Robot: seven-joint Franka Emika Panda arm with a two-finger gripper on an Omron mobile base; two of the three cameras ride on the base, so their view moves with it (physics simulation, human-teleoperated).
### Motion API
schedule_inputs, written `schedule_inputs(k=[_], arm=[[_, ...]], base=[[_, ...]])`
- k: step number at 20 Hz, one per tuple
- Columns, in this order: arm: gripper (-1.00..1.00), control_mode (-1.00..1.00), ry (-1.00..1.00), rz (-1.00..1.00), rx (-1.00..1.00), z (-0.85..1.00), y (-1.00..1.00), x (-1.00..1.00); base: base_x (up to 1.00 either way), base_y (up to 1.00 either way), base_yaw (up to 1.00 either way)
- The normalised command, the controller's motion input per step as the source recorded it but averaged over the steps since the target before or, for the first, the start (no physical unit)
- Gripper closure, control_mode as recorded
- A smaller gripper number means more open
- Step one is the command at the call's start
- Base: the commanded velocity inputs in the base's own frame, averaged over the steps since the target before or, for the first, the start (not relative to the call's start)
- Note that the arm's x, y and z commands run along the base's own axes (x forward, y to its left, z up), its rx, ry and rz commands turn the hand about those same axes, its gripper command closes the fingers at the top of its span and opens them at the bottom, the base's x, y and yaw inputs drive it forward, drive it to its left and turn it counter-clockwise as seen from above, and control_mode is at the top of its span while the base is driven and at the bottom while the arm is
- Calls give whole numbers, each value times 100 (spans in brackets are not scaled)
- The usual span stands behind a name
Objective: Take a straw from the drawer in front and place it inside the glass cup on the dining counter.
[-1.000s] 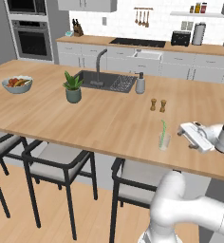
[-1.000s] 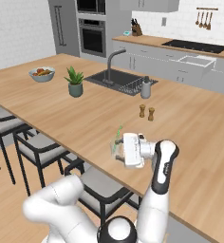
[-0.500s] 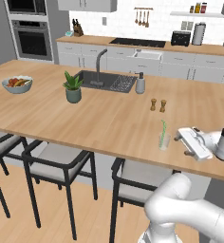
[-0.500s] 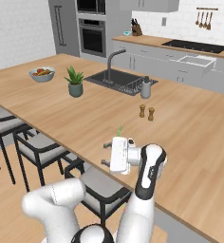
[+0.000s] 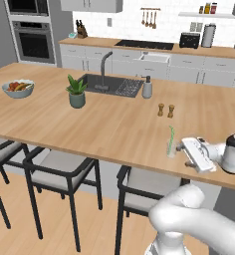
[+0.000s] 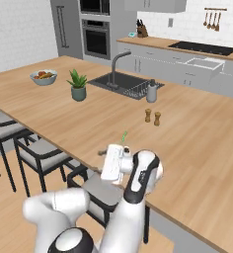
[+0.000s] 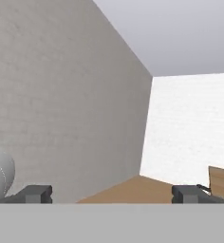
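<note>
The dining counter carries glass cup, shakers, plant, bowl.

The arm is glossy white with rounded, bulbous links and dark grey bands at the joints. Its boxy white hand ends in small dark fingertips.

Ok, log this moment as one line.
end effector: open, empty, beside glass cup | straw: standing in glass cup | cup: upright on dining counter
</note>
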Motion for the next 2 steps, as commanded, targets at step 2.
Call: schedule_inputs(k=[2], arm=[[-100, -100, 1, -3, 0, 1, 24, 0]], base=[[0, 0, 0]])
